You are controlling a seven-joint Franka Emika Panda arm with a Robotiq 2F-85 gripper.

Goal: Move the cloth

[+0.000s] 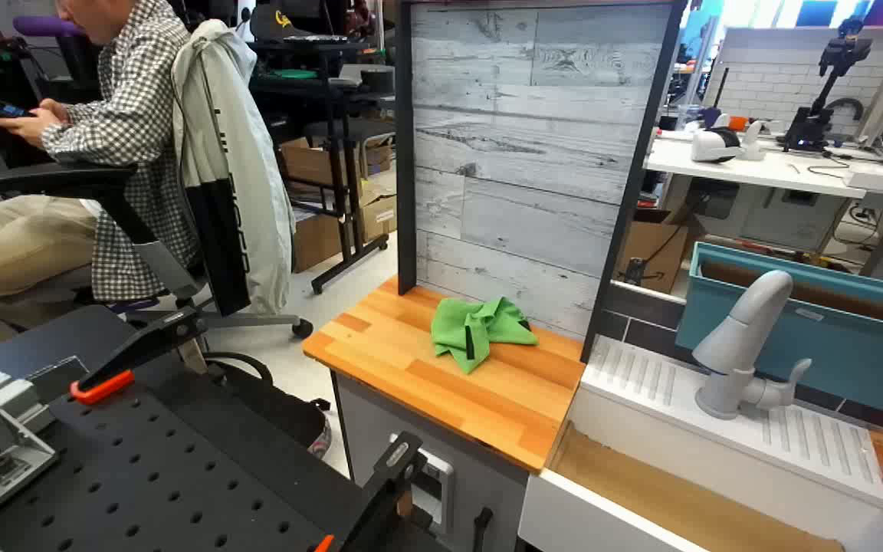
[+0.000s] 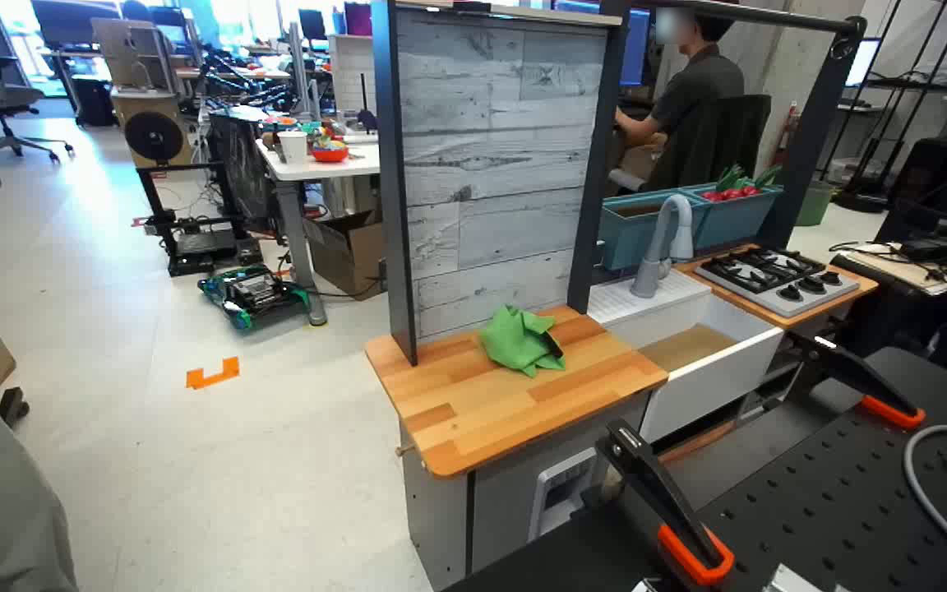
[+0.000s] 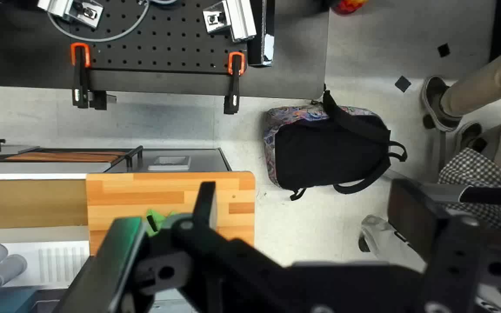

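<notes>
Cloth [image 1: 487,330] lies crumpled on the tabletop [image 1: 518,406], just in front of the plank panel [image 1: 518,153]; the jaws, spread apart, partly hide it in the wrist view, so it likely lies below them.

Brightly lit; windows [image 2: 243,15] glare (nearly white); the close jaws blur.

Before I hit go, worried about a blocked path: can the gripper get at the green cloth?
Probably yes: in both exterior views nothing covers the green cloth, which lies on the wooden counter; the upright panel stands behind it, leaving top and front free. The gripper looks open, but its reach isn't shown.
</notes>
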